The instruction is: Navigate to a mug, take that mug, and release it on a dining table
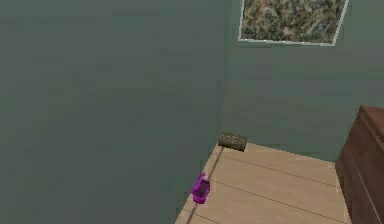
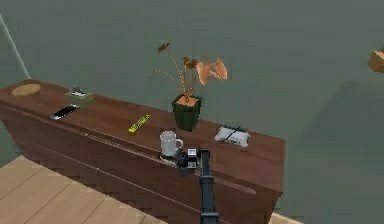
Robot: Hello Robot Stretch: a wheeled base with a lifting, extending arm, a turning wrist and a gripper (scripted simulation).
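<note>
**Mug at sideboard front edge, gripper right beside it**

Fwd view, L to R: grey-green walls meet in a corner. Small magenta object (image 1: 200,187) lies on the light wood plank floor (image 1: 270,190) close to the wall base. Small brown box-like block (image 1: 232,141) sits farther back against the wall. Framed mottled picture (image 1: 293,20) hangs top R. Dark brown wood cabinet (image 1: 365,160) stands at the R edge. The plank strip runs open btw wall and cabinet.

Arm side view, L to R: a long dark red-brown wooden sideboard (image 2: 120,150) stands against the grey-green wall. On top are:
- a round tan disc (image 2: 27,89)
- a flat phone-like slab (image 2: 64,112)
- a small greenish box (image 2: 80,96)
- a slim yellow item (image 2: 139,124)

Next is the pale grey cylindrical mug (image 2: 171,146), upright, handle toward R. It stands near the front edge, just in front of the dark green pot w/ dried orange-brown leaves (image 2: 187,110). Bare wood top lies btw the yellow item and the mug.

Dark gripper (image 2: 183,158) sits at the mug's R side; contact can't be judged. Mug stands on the top, so can't tell whether the gripper holds anything. Dark square arm bar (image 2: 206,195) rises from the bottom edge. A flat grey-white item w/ dark stripe (image 2: 232,134) lies R of the pot. Pale planks show bottom L, in front of the sideboard.
</note>
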